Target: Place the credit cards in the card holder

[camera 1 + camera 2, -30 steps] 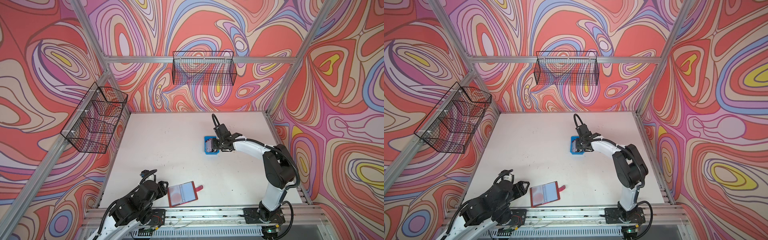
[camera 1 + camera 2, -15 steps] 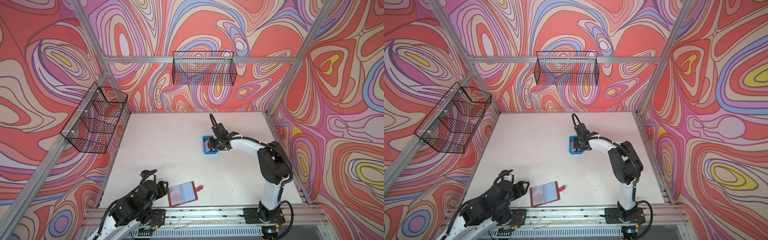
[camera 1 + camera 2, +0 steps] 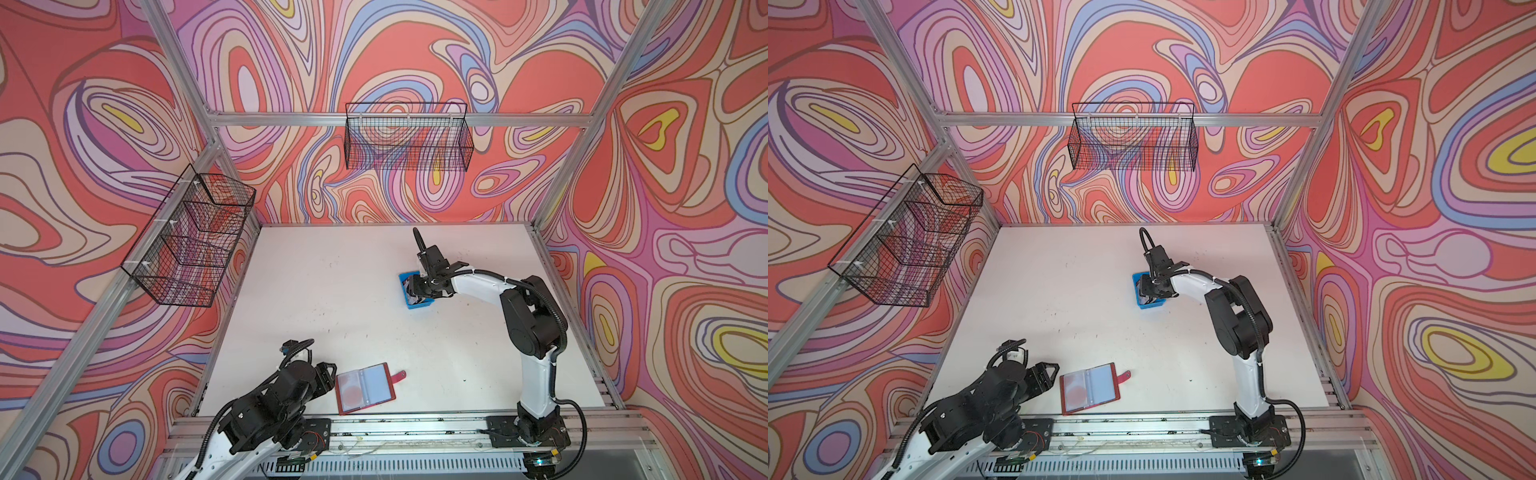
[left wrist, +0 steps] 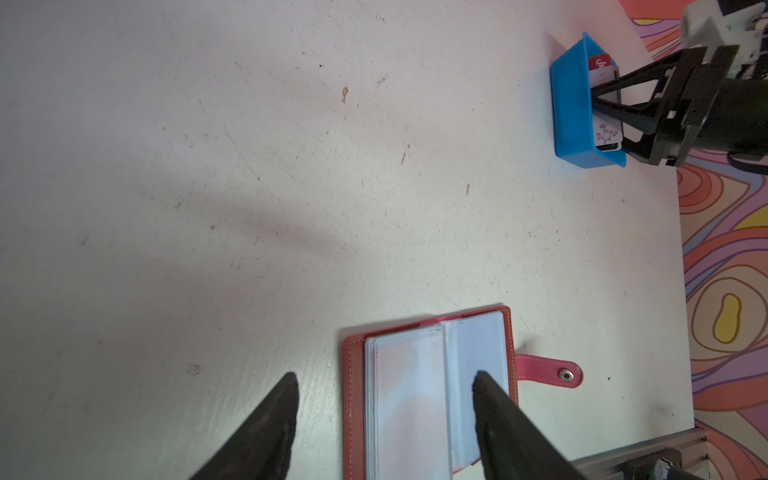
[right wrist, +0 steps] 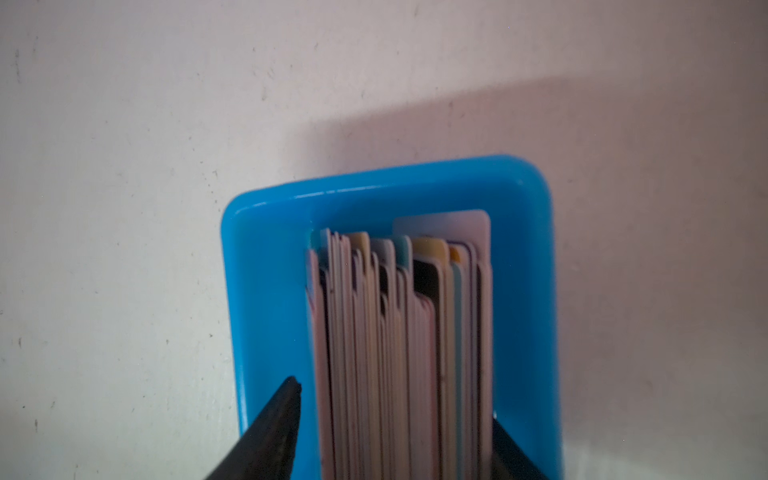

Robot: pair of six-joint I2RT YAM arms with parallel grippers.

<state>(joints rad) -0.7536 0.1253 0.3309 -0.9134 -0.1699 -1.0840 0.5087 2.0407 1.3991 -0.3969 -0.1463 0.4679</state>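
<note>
Red card holder [image 3: 365, 388]: booklet open flat, clear sleeve pages up, snap tab splayed rightward. It lies by the worktop [image 3: 332, 299] front edge, left of middle. The credit cards [image 5: 399, 353], mostly pale, stand on edge, packed in blue tray [image 5: 266, 291], right of worktop centre.

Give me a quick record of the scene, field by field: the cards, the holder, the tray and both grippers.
cards: standing on edge, packed side by side in the tray
tray: blue, on the table, well apart from the holder
holder: red, lying open near the table's front edge, clear sleeves facing up, strap out to one side
left gripper: open, by the holder, holding nothing
right gripper: open, fingers down in the tray on either side of the cards, none lifted
</note>
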